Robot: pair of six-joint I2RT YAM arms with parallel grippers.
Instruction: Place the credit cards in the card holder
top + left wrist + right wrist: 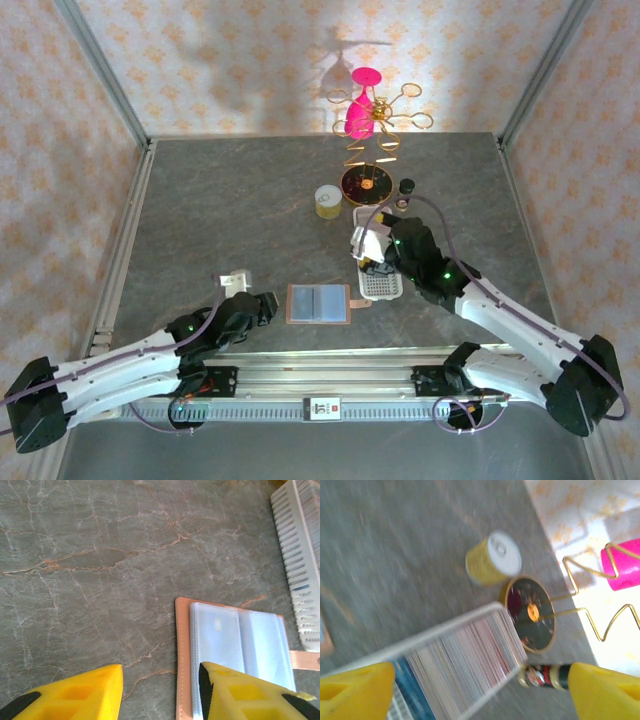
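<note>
Card holder (320, 303) lies opened flat on the table (230, 200), clear sleeves facing up, closing tab pointing toward the white tray (381, 287). Left gripper (160, 690) hovers at the holder's left edge, jaws apart and clamping nothing. One finger overlaps the holder's corner; it is above the holder, not touching it. Credit cards (465, 655) stand on edge in a packed row inside the tray, a blue one among them. Right gripper (480, 692) sits above that row, jaws spread wide to either side of the tray, gripping nothing. Right wrist view is motion-blurred.
</note>
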